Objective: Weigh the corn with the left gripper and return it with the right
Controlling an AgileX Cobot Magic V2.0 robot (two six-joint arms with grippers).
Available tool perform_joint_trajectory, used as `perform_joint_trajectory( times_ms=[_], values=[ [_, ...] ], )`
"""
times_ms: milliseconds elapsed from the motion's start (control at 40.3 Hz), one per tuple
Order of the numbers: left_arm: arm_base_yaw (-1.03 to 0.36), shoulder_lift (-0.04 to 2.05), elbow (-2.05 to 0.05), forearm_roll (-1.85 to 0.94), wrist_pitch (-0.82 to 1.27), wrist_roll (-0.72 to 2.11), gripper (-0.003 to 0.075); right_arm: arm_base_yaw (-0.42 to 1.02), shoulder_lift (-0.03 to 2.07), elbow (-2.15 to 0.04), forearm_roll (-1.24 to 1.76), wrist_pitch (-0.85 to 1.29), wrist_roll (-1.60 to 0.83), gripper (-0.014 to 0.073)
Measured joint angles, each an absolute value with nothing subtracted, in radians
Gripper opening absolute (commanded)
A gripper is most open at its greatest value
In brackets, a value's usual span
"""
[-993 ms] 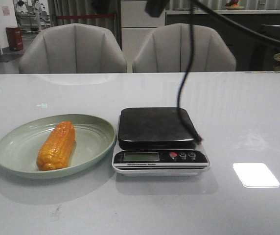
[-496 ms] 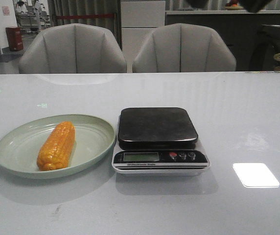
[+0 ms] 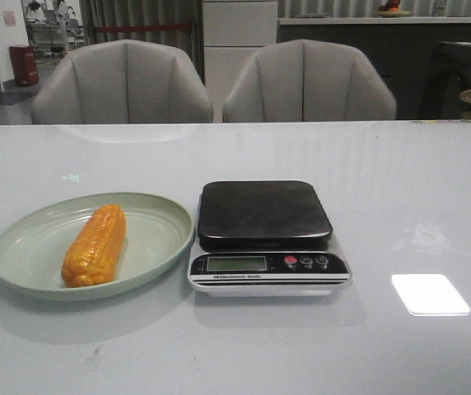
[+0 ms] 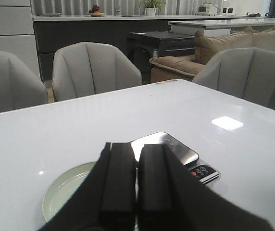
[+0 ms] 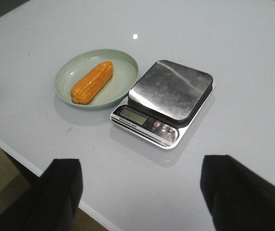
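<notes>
One corn on one plate, one scale beside; left end effector closed, right end effector spread open

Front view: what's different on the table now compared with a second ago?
A black cable that dangled over the scale and the dark arm part at the top edge rose out of the picture. The corn stayed on its green plate; the scale did not move.

Two grey chairs behind table

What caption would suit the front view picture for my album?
A corn cob lies on a green plate beside an empty kitchen scale on a white table.
</notes>
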State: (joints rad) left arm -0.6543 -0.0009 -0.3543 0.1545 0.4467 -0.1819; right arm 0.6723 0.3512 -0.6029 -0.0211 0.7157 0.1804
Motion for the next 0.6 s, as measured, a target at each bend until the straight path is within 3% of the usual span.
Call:
perform_joint_trajectory(
  times_ms=[273, 596],
  values=[
    [-0.654, -0.001, -0.354, 0.155, 0.447, -0.182, 0.0132, 0.672, 0.078, -0.387, -0.081, 0.615, 0.180, 0.0608],
    [-0.654, -0.001, -0.354, 0.155, 0.447, -0.182, 0.0132, 0.672, 0.064, -0.209, -0.093, 0.366, 0.180, 0.0604]
  ],
)
